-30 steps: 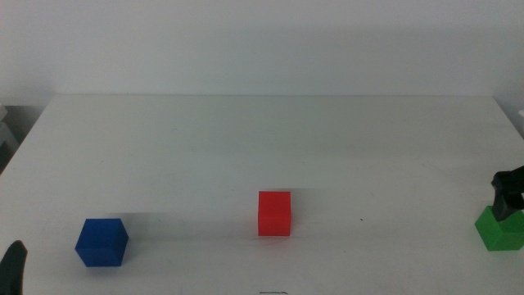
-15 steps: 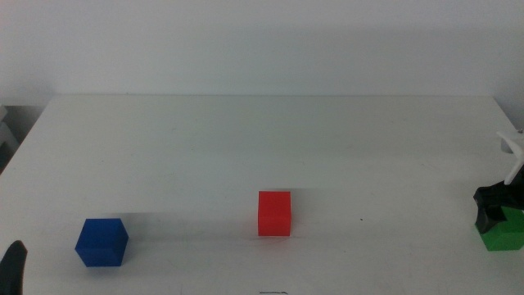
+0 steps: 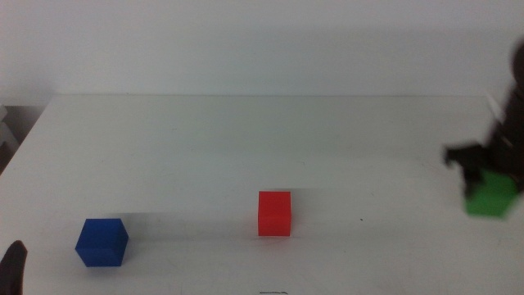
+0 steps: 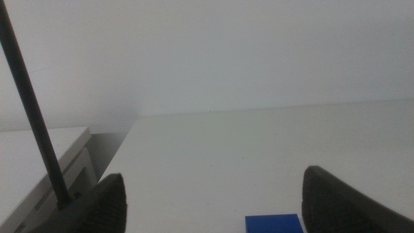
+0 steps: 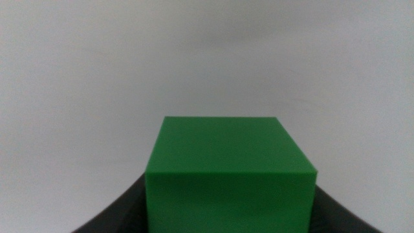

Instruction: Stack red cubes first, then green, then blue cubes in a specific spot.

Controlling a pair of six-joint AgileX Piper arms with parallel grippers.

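Note:
The red cube (image 3: 274, 213) sits on the white table near the front middle. The blue cube (image 3: 102, 242) sits at the front left; its top edge also shows in the left wrist view (image 4: 275, 224). My right gripper (image 3: 485, 174) is at the far right, blurred by motion, shut on the green cube (image 3: 491, 195) and holding it above the table. In the right wrist view the green cube (image 5: 229, 175) fills the space between the dark jaws. My left gripper (image 3: 12, 264) waits at the bottom left corner, jaws wide apart and empty.
The white tabletop (image 3: 262, 147) stretches back to a pale wall. A thin dark rod (image 4: 32, 110) and a table edge with a gap beside it show in the left wrist view.
My right gripper has risen and moved left with the green cube, which has left the table surface. The red and blue cubes and the left arm have not moved.

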